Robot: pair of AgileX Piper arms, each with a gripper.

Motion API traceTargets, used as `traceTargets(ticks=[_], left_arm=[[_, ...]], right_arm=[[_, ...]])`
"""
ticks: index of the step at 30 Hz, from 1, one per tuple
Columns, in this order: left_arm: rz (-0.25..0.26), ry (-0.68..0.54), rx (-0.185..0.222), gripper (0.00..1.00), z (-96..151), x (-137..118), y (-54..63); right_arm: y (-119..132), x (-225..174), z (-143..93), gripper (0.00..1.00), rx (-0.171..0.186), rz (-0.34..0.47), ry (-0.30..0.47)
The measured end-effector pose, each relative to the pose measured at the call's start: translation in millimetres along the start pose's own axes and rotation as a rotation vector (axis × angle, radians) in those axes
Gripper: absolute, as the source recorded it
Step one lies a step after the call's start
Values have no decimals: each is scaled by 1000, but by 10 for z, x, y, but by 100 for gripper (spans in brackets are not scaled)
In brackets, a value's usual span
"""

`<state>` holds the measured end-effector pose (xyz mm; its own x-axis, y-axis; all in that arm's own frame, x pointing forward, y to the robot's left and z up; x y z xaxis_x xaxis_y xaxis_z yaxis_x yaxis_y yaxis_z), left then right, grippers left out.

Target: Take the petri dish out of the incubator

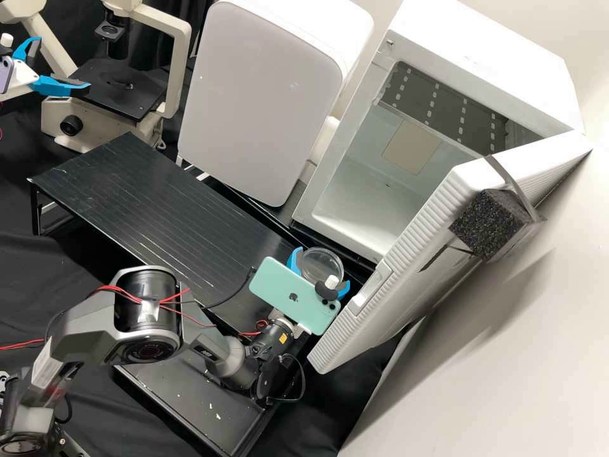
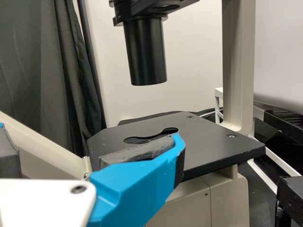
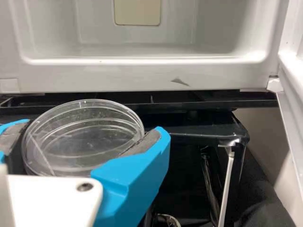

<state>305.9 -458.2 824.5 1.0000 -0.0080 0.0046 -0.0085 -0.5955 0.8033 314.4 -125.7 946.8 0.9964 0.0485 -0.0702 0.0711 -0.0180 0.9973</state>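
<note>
With the incubator (image 1: pixel 482 66) door (image 1: pixel 412 254) swung wide, our right gripper (image 1: pixel 322 267) holds the clear petri dish (image 3: pixel 80 137) outside the chamber, just in front of its opening. In the right wrist view we see the dish between two blue fingers (image 3: pixel 135 175), their grey pads at opposite sides of its round wall, set only as far apart as the dish is broad. It sits level, or close to it, with the white sill of the incubator beyond.

By our judgement, the heart of the job is done: the door is open, the dish is in our grip, and it is past the threshold. What is left, as we read it, is to carry it well away from the doorway and, if a resting place is wanted, lower it onto the black surface (image 1: pixel 158 203) nearby. The task names no spot for it, and we cannot tell whether closing the door counts as part of the work. The open door stands near the loaded gripper, so we would want room on that side for the next move.

Across the bench, our left gripper (image 1: pixel 62 62) waits beside the microscope (image 2: pixel 239 56), its fingers spread wide with nothing between them.
</note>
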Motion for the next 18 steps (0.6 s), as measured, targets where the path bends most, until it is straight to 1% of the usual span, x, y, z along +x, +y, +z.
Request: traceTargets(ticks=[2, 6, 10, 18], left_arm=[[0, 0, 0, 100, 0, 0, 0], [0, 0, 0, 100, 0, 0, 0], [0, 0, 0, 100, 0, 0, 0], [0, 0, 0, 100, 0, 0, 0]], right_arm=[[-6, -56, -12, 0, -3, -6, 14], [-29, -180, -123, 0, -33, -42, 27], [-52, -239, -213, 0, -51, -62, 39], [-43, -242, -233, 0, -55, -59, 46]])
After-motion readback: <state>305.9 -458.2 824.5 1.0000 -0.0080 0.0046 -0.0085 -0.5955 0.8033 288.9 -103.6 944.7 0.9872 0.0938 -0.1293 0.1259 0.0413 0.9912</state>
